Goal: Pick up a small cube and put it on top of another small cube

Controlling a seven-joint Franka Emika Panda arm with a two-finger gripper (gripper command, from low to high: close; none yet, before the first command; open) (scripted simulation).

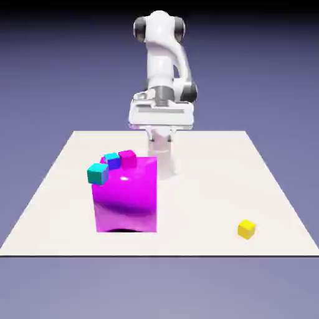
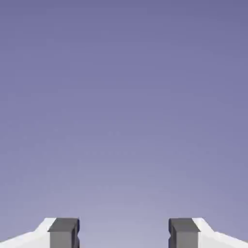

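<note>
Tabletop (image 1: 205, 187), ext. view, L to R. Teal cube (image 1: 98, 174): L-most, at the upper L corner of the big magenta block (image 1: 126, 199), which has a curved, glossy front and stands left of the tabletop's centre, nearer the L edge than the R. Blue cube (image 1: 113, 161), lighter blue on top: just R of teal, by the block's top edge. Magenta cube (image 1: 128, 158): next R, close beside blue, same top edge. Poor view here: the three may sit on the block or behind it; can't tell from this angle.

Gripper (image 1: 161, 138): R of the block, over the far part of the tabletop, below the white arm (image 1: 160, 62); jaws small and washed out in ext. view. Yellow cube (image 1: 247, 229): R-most, near the near R corner, on the tabletop, well apart from the rest.

Hand view vs ext.: hand cam gives only blue-violet backdrop (image 2: 124, 121) plus the two grey fingertips (image 2: 64, 232) at bottom edge, wide apart, nothing between. Jaws released, no cube held. All cubes + block show in ext. view only; the fingertip gap reads clearly in hand view only.
</note>
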